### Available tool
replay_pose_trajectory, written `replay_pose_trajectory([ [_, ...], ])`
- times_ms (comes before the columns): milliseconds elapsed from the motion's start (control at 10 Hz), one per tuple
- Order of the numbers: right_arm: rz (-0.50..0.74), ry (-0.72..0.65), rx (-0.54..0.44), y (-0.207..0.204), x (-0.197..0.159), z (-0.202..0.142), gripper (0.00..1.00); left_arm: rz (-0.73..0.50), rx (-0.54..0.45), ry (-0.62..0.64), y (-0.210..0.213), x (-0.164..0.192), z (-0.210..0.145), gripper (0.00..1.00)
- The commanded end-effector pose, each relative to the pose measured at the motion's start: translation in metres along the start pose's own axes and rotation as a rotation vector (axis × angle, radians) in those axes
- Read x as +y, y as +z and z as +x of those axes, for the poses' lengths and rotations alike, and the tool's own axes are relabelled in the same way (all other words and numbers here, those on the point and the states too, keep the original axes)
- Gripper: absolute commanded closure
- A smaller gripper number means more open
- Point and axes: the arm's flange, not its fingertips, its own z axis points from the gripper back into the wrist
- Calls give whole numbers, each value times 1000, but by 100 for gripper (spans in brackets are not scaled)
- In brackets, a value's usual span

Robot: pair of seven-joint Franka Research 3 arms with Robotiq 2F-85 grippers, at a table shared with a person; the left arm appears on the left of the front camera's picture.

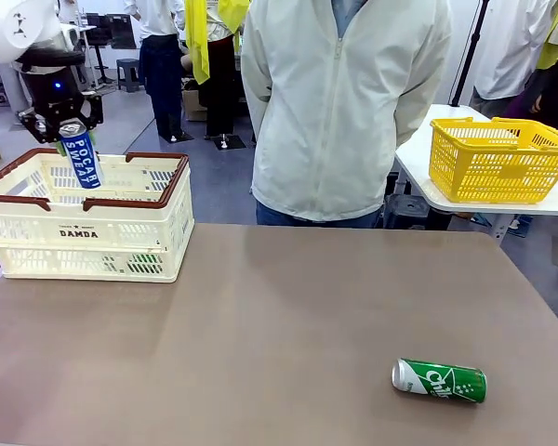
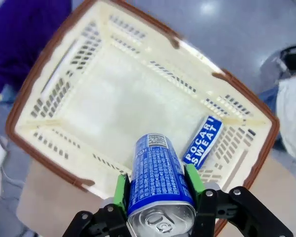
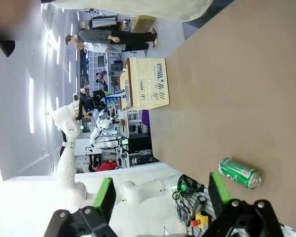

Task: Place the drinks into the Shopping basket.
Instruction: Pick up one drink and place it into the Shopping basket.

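The left gripper (image 2: 158, 185) clamps its green pads on a nearly upright blue can (image 1: 80, 156) above the cream basket (image 1: 93, 232) at the table's (image 1: 279, 307) far left, where a second blue can (image 2: 202, 142) lies flat inside. The right gripper (image 3: 160, 193) hangs wide open and empty over the table, with a green can (image 1: 440, 380) on its side nearby.

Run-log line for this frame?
left gripper: shut on blue can, over Shopping basket | right gripper: open | second blue can: in basket | green can: lying on table
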Motion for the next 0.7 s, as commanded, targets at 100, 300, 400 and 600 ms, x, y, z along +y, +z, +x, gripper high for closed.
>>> replay_pose_trajectory([
  [100, 5, -12, -7, 0, 4, 0, 0, -96, 89, -550, -22, -21, 40, 100],
  [300, 5, -12, -7, 0, 4, 0, 0, -148, 188, -818, -46, -23, 64, 100],
  [400, 5, -12, -7, 0, 4, 0, 0, -185, 201, -856, -60, -24, 74, 100],
  [600, 5, -12, -7, 0, 4, 0, 0, -180, 249, -825, -91, -28, 77, 100],
])
